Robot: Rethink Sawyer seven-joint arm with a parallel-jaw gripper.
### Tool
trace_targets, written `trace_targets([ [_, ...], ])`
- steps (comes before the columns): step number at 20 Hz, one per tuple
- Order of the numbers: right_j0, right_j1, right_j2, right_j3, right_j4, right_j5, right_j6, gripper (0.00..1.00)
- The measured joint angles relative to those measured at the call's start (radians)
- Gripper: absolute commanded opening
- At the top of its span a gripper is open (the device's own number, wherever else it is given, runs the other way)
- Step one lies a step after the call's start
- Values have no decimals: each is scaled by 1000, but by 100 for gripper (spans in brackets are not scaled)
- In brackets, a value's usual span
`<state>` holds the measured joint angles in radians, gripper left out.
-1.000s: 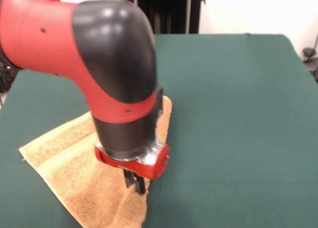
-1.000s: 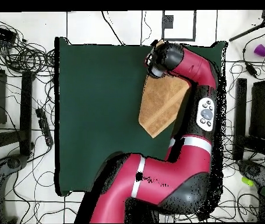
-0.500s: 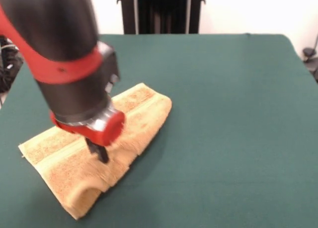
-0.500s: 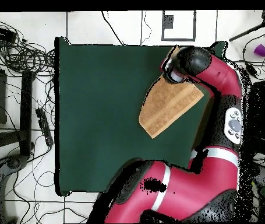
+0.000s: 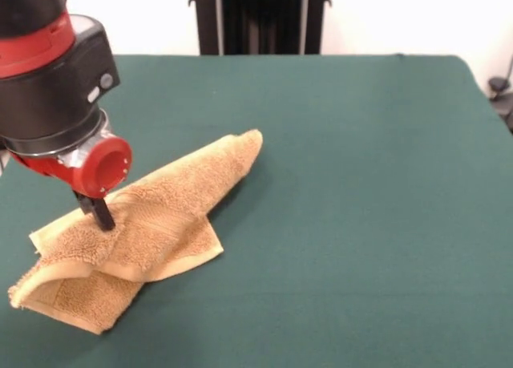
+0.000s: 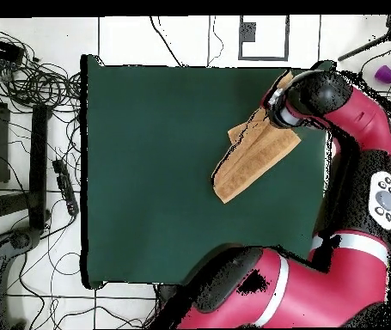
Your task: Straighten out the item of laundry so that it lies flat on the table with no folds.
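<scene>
One orange-yellow terry towel [image 5: 136, 224] lies crumpled and folded over itself near a side edge of the dark green desk [image 5: 361, 184], one end reaching toward the desk's middle. The hand [image 5: 100, 213] pinches a raised fold. Most of the felt surface lies open. Cables [image 6: 27, 82] trail across the tiled floor [image 6: 173, 39].

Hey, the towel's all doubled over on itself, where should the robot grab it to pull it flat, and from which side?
Probably the loose corner of the folded-over flap of the towel, in the front view its lower right. Coming from above, that edge lies free on the table and could be dragged away from the fold. The gripper sits on the towel's other side.
</scene>
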<state>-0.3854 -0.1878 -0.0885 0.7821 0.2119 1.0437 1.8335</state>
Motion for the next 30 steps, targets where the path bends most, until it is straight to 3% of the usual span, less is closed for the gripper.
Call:
trace_targets([
  [17, -16, -18, 111, 56, -4, -1, 0, 0],
  [25, -20, -26, 116, 56, -7, 0, 0, 0],
  [30, -29, -28, 116, 55, -61, 18, -4, 0],
])
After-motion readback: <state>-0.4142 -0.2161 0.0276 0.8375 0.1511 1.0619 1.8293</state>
